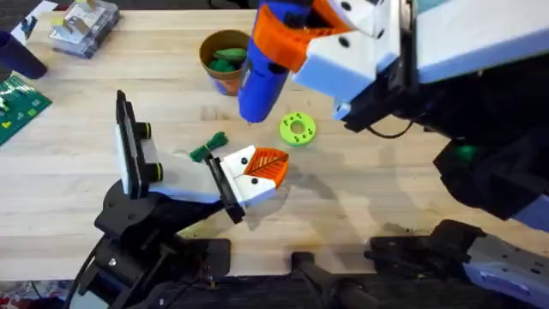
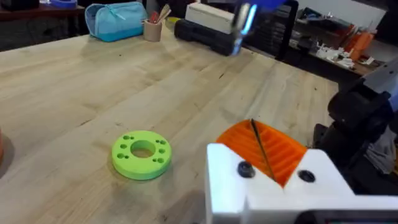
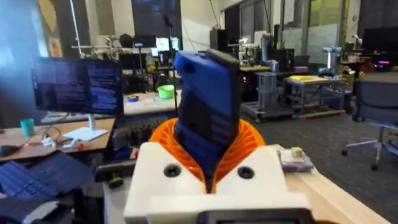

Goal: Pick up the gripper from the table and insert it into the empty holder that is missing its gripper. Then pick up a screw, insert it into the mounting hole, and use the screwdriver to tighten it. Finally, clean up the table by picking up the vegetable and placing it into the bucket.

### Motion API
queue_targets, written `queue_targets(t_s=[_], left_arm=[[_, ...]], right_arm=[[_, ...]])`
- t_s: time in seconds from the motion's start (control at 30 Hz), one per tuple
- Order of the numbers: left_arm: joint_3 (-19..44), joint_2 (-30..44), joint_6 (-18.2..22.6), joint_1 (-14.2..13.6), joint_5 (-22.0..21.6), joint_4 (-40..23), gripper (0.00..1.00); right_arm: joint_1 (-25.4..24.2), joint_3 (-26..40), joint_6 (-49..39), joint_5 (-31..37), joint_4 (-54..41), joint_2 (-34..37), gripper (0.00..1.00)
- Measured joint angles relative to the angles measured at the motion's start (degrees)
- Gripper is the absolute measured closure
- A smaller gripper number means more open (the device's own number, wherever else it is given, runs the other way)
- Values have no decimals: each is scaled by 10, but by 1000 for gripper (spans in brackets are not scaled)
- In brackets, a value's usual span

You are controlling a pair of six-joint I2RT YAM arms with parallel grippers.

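The right gripper (image 1: 287, 43) holds the screwdriver (image 1: 262, 81) in its jaws near the top centre of the overhead frame, the long axis nearly upright and the thin tip pointing down at the surface (image 1: 386, 197), beside the bucket (image 1: 225, 60). The left gripper (image 1: 264, 166) is above the table at the centre, its narrow end pointing to the right. The left jaws are shut.

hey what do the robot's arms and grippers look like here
The right arm has pale blue-white links with black joints and a black cable. Its gripper has a white blocky base with two dark screws and orange ribbed fingers. The left arm is white with black joints; its gripper has the same white base and orange ribbed fingers.
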Motion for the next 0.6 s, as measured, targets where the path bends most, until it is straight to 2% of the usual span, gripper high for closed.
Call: queue_targets(t_s=[0.2, 0.43, 0.6], left_arm=[[0, 0, 0, 0, 0, 0, 986], [0, 0, 0, 0, 0, 0, 986], [0, 0, 0, 0, 0, 0, 986]], right_arm=[[15, 7, 8, 0, -7, 0, 975], [28, 7, 11, 0, -80, 0, 976], [29, 7, 12, 0, -88, 0, 976]])
